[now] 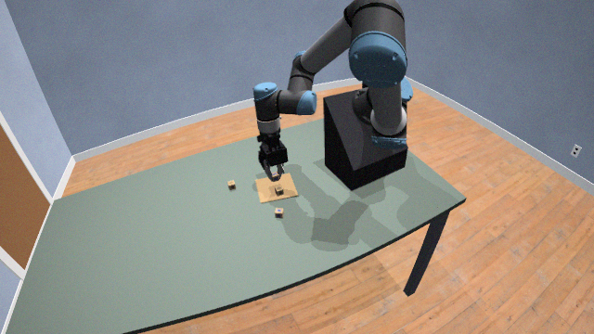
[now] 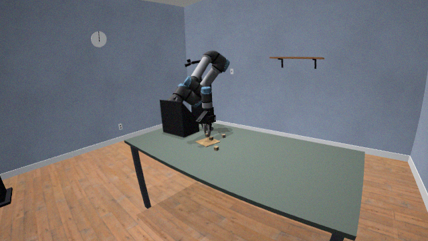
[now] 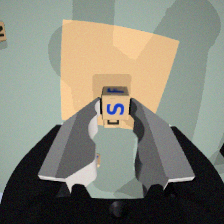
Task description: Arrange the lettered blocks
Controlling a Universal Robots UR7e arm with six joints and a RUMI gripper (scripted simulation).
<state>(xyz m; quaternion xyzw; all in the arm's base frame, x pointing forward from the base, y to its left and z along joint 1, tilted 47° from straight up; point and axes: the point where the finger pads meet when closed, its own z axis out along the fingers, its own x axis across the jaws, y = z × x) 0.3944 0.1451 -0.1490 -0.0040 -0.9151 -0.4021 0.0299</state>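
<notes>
My gripper [image 1: 277,176] [image 2: 207,134] [image 3: 115,99] is shut on a wooden block [image 3: 116,108] with a blue S on its upward face. The S looks sideways in the wrist view. The held block hangs low over the mat [image 1: 264,197] [image 2: 202,142] [image 3: 75,45]. A second block [image 1: 278,190] [image 2: 210,138] [image 3: 113,123] sits on the mat; in the wrist view it is mostly hidden behind the held block, its letter unreadable. A third block [image 1: 278,212] [image 2: 223,136] and a fourth [image 1: 231,185] [image 2: 216,148] [image 3: 2,31] lie off the mat.
The black base pedestal [image 1: 341,148] [image 2: 174,118] stands on the green table [image 1: 162,241] [image 2: 284,174] beside the mat. In the top view one loose block lies left of the mat and the other in front of it.
</notes>
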